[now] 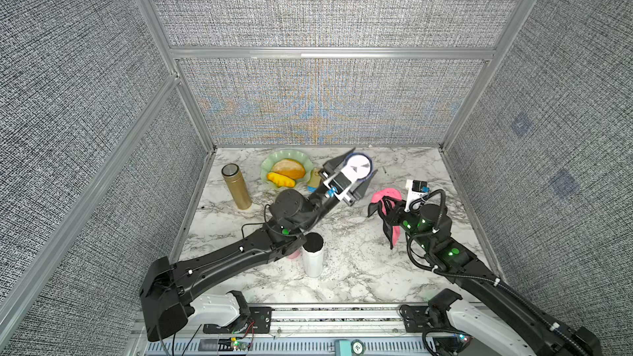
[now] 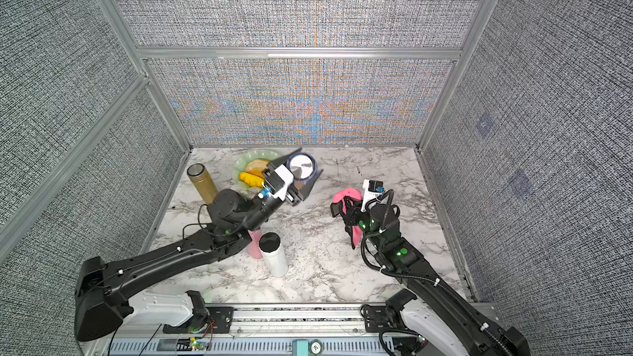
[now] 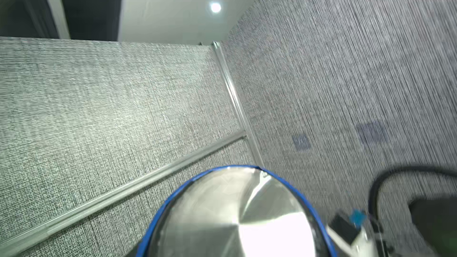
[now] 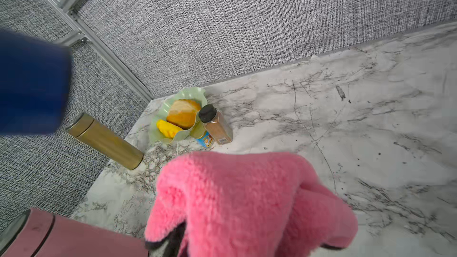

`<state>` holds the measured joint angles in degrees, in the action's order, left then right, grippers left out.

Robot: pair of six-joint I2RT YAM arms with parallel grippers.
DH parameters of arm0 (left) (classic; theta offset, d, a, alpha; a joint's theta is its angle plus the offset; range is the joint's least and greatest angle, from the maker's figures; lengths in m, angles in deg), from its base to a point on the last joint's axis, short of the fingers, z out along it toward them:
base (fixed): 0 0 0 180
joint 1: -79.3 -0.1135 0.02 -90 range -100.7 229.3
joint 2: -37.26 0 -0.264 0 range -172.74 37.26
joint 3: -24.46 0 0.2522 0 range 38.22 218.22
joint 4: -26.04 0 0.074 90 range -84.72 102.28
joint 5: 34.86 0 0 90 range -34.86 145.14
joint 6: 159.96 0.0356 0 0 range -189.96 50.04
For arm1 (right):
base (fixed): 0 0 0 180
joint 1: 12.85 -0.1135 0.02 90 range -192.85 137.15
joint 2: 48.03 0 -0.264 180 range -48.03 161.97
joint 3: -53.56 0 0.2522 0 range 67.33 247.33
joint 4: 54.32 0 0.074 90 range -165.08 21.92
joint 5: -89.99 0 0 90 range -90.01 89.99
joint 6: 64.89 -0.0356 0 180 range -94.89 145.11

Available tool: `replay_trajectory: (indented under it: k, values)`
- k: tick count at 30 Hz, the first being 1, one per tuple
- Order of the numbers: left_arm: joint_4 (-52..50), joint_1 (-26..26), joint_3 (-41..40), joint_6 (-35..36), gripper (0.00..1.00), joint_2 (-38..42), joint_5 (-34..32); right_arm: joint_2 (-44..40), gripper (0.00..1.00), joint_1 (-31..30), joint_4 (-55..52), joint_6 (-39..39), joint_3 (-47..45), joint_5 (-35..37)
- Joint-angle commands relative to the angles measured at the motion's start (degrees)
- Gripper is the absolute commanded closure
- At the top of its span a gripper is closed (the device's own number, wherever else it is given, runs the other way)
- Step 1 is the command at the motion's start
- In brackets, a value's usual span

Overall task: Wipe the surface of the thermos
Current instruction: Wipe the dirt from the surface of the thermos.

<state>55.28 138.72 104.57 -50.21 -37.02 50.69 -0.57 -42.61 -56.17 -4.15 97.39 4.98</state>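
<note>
Top views (both alike): left tool (image 1: 354, 176) grips blue thermos (image 1: 358, 165), held aloft; right tool (image 1: 386, 212) grips pink cloth (image 1: 387, 196)

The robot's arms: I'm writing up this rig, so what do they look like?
The left arm and right arm are black rounded shells on white bases, dotted with green lights. A ribbed black cable runs along the right one, tied by white clips; each wrist carries a white camera bracket.

The thermos (image 3: 232, 218) is blue with a shiny silver end, and the cloth (image 4: 247, 201) is fluffy pink edged in black. The flask (image 1: 236, 188) is gold, the bottle (image 1: 312, 263) white with a black cap, the dish (image 1: 291, 153) pale green. The worktop (image 1: 359, 261) is white marble veined grey.
</note>
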Motion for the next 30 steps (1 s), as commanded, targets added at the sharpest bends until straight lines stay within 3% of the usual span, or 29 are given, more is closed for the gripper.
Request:
replay_trajectory:
  k: [1,4,6,9,11,15,18,25,30]
  values:
    - [-5.77,-0.28,11.72,-10.53,1.00,-1.94,-6.44,0.09,1.00,-0.12,11.71,1.09,-1.17,-2.19]
    - [-15.27,-0.28,19.75,-14.09,1.00,-3.12,-7.34,-0.22,1.00,-0.14,16.55,-0.41,-1.74,-4.23]
    - [-19.36,-0.23,18.98,-14.32,1.00,-1.64,-7.29,-0.10,1.00,-0.31,18.80,-1.60,-1.76,-7.09]
    - [-13.13,-0.27,10.08,-15.83,1.00,2.83,-8.83,1.22,1.00,-1.24,19.95,-1.84,-0.77,-10.18]
    - [-12.06,-0.29,7.52,-16.30,1.00,4.07,-4.91,1.97,1.00,-2.00,18.34,-1.54,0.19,-9.63]
    - [-17.20,-0.34,10.54,-18.04,1.00,3.54,-2.62,2.52,1.00,-3.06,19.83,-1.83,-0.70,-8.10]
    - [-15.65,-0.33,9.13,-17.78,1.00,4.50,-3.07,4.54,1.00,-4.57,23.23,-1.64,-0.81,-8.75]
    - [-16.04,-0.36,8.72,-18.43,1.00,5.66,-1.47,5.55,1.00,-12.43,24.14,2.96,1.76,-5.09]
    - [-16.08,-0.36,8.48,-19.84,1.00,5.69,-0.34,5.95,1.00,-12.55,21.65,2.30,5.15,-2.77]
